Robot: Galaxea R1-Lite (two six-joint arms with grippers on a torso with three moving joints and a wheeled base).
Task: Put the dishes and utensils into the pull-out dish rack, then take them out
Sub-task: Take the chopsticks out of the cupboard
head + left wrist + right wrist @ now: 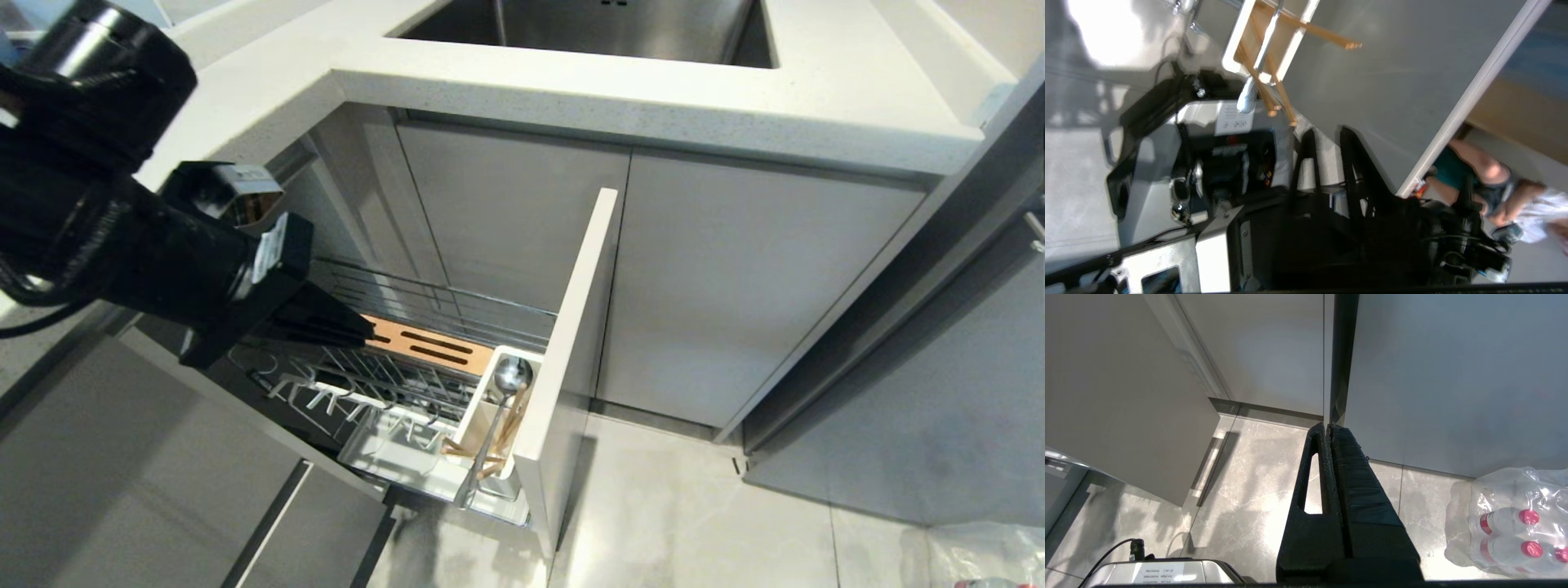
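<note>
The pull-out dish rack (457, 304) stands drawn out from under the counter, with its orange-wood strip (424, 347) and pale cabinet front (571, 343). In its white utensil cup (476, 408) stand the metal spoon (512, 374) and the wooden chopsticks (510, 429). My left gripper (369, 333) hovers over the rack's back half, short of the cup, slightly open and empty. In the left wrist view the chopsticks (1274, 92) and spoon (1249, 94) lie just beyond my left gripper (1327, 132). The right gripper (1329, 426) hangs parked over the floor, shut. No dishes are in view.
A steel sink (588, 28) is set in the white counter (653, 98) above the rack. A person (1478, 175) is past the cabinet front's edge. A shrink-wrapped pack of bottles (1515, 522) lies on the tiled floor to the right. My own base (1159, 171) shows below the left gripper.
</note>
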